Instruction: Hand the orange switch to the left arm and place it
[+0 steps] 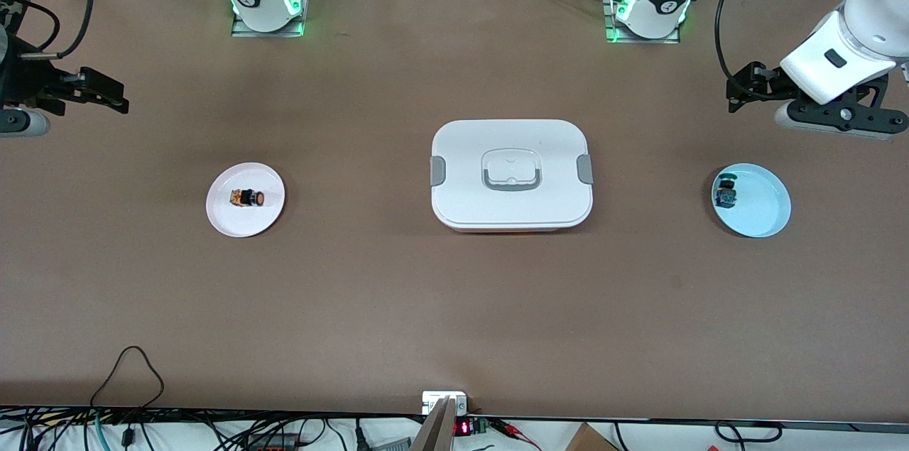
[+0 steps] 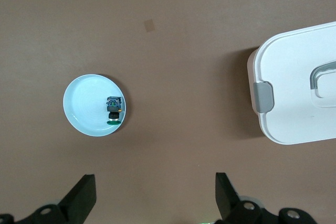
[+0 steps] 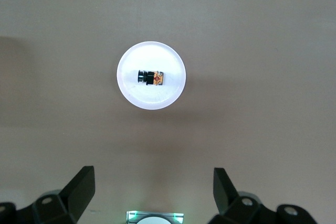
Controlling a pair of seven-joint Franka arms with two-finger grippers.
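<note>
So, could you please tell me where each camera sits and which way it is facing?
Front view: high across the table, facing both arms' bases; shows the box, pink plate, blue plate, left gripper and right gripper.
Left wrist view: looks down past its open fingers at the blue plate and box.
Right wrist view: looks down past its open fingers at the orange switch on the pink plate.
Front and left wrist views share the box and blue plate.

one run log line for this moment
switch: on white plate | box: mid-table, shut | right gripper: open over table | left gripper: open over table
</note>
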